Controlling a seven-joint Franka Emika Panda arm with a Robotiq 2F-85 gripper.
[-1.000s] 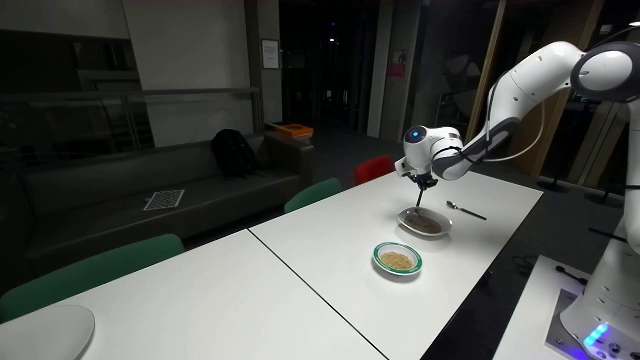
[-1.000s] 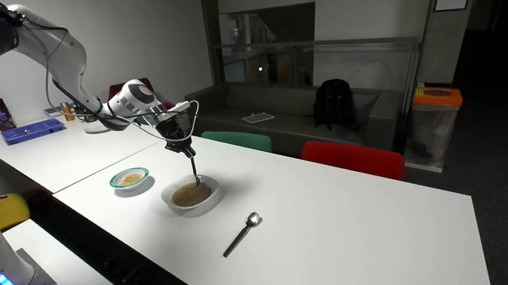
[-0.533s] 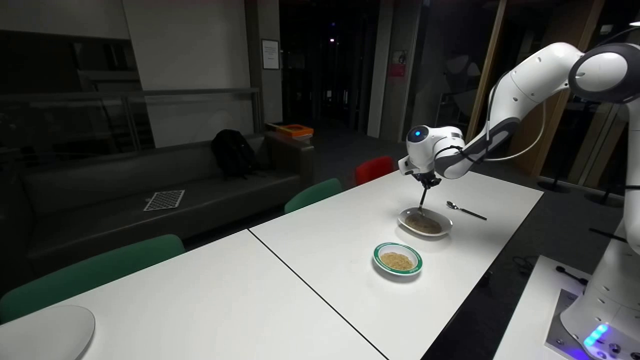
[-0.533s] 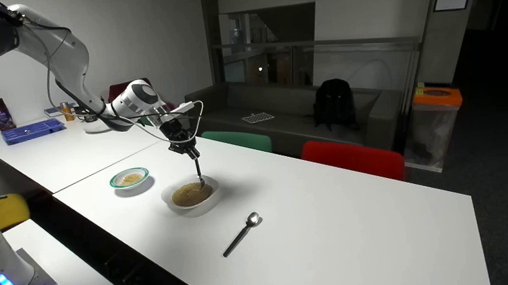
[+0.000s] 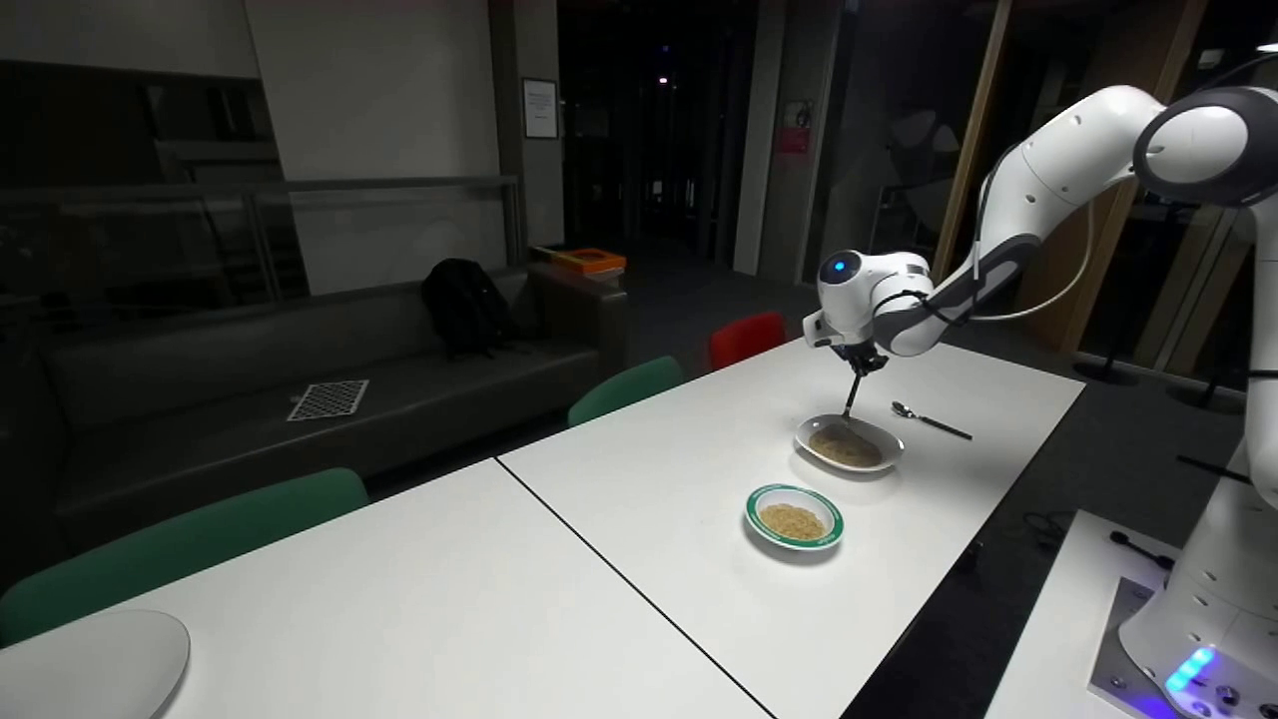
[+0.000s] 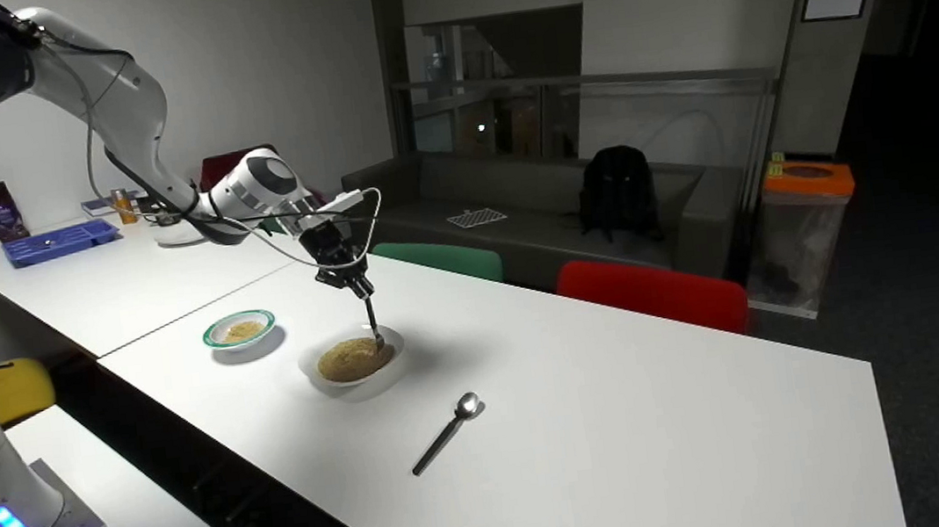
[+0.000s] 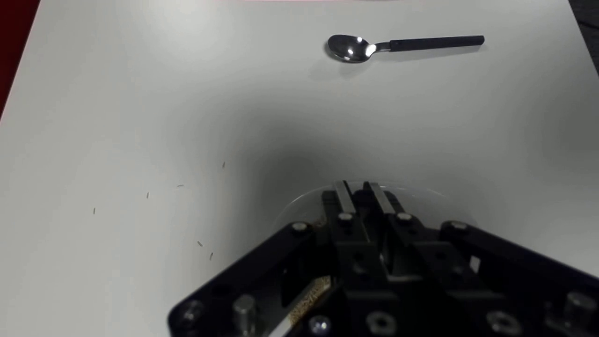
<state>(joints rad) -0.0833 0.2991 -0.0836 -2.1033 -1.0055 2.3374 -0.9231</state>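
My gripper [image 6: 364, 291] is shut on a thin dark utensil [image 6: 371, 314], seemingly a spoon, whose handle points down at a slight tilt. Its metal lower end meets brown grains [image 6: 352, 362] heaped in a white oval bowl [image 5: 897, 445]; the tip looks partly sunk in them. In the wrist view the gripper [image 7: 362, 187] hangs over the bowl and hides most of it; the held handle is dark there and hard to make out. Beside the oval bowl stands a smaller green-rimmed bowl [image 5: 795, 545] with pale grains.
A loose black-handled spoon [image 7: 421, 45] lies on the table near the oval bowl. Several stray grains [image 7: 200, 244] dot the tabletop. Further off are a blue tray [image 6: 61, 244] and a white plate [image 5: 95, 664]. Green [image 5: 624, 389] and red chairs [image 6: 654, 295] line the table.
In both exterior views my gripper has shifted slightly to the right with the utensil, whose lower end has moved along inside the oval bowl. The bowls and loose spoon have stayed put.
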